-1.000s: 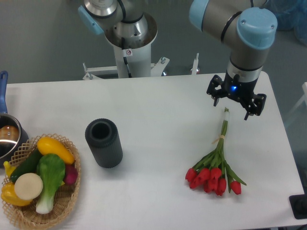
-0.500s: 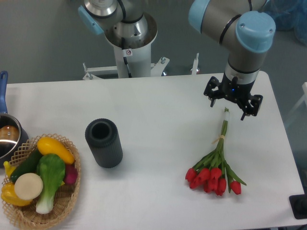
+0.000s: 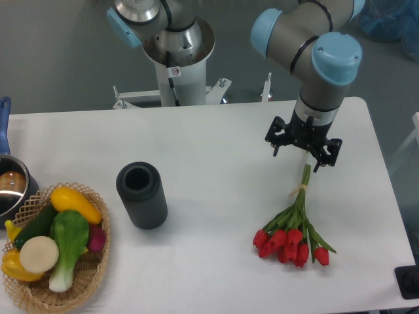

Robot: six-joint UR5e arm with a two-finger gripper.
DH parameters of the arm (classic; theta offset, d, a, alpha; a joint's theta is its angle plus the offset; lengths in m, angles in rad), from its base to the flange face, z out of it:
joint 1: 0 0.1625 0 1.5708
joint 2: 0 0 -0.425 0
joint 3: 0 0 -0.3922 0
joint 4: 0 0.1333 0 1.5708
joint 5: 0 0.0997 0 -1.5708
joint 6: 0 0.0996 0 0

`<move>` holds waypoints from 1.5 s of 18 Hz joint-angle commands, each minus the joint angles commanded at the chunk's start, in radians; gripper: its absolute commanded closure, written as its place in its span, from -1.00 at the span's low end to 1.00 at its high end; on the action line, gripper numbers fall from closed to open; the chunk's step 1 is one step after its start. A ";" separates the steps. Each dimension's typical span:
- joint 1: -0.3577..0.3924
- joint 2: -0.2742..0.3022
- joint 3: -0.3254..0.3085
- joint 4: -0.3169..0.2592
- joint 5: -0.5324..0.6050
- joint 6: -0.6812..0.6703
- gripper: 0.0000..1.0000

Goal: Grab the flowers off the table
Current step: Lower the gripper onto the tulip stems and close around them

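The flowers (image 3: 294, 229), a bunch of red tulips with long green stems tied by a pale band, lie on the white table (image 3: 216, 150) at the right, blooms toward the front and stem ends toward the back. My gripper (image 3: 298, 154) hangs open and empty right over the stem ends, one finger on each side. The stem tips are hidden behind the gripper. I cannot tell whether the fingers touch the table.
A dark cylindrical vase (image 3: 141, 194) stands left of centre. A wicker basket (image 3: 78, 288) with yellow vegetables and a bok choy sits at the front left. A pot (image 3: 10, 186) is at the left edge. The robot base (image 3: 178, 59) stands behind the table.
My gripper has moved left and a little toward the front, from beside the stem ends to directly over them. The flowers have not moved.
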 joint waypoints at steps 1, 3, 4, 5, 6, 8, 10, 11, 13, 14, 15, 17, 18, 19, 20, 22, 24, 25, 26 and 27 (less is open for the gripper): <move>0.000 -0.009 0.003 0.002 -0.002 0.000 -1.00; 0.002 -0.031 0.015 0.002 -0.002 0.000 -1.00; 0.002 -0.041 0.024 0.015 0.002 -0.003 -1.00; 0.000 -0.051 0.026 0.029 0.002 -0.003 -1.00; 0.000 -0.055 0.026 0.037 0.002 -0.002 -1.00; 0.000 -0.072 0.022 0.061 0.003 -0.003 -1.00; -0.002 -0.078 0.009 0.077 0.003 -0.006 -0.99; -0.002 -0.084 0.008 0.083 0.005 -0.006 -0.99; -0.003 -0.095 0.008 0.095 0.005 -0.008 -0.98; -0.005 -0.107 0.008 0.109 0.003 -0.006 -0.95; -0.005 -0.120 0.008 0.126 0.005 -0.009 -0.94; -0.012 -0.135 0.006 0.152 0.006 -0.011 -0.94; -0.018 -0.143 0.008 0.159 0.006 -0.012 -0.94; -0.018 -0.149 0.009 0.164 0.006 -0.012 -0.94; -0.020 -0.155 0.009 0.170 0.006 -0.012 -0.94; -0.020 -0.172 0.011 0.202 0.006 -0.012 -0.94; -0.020 -0.181 0.008 0.227 0.006 -0.011 -0.94; -0.020 -0.181 0.006 0.229 0.006 -0.011 -0.94; -0.020 -0.184 0.006 0.230 0.006 -0.012 -0.94; -0.021 -0.189 0.006 0.236 0.006 -0.014 -0.94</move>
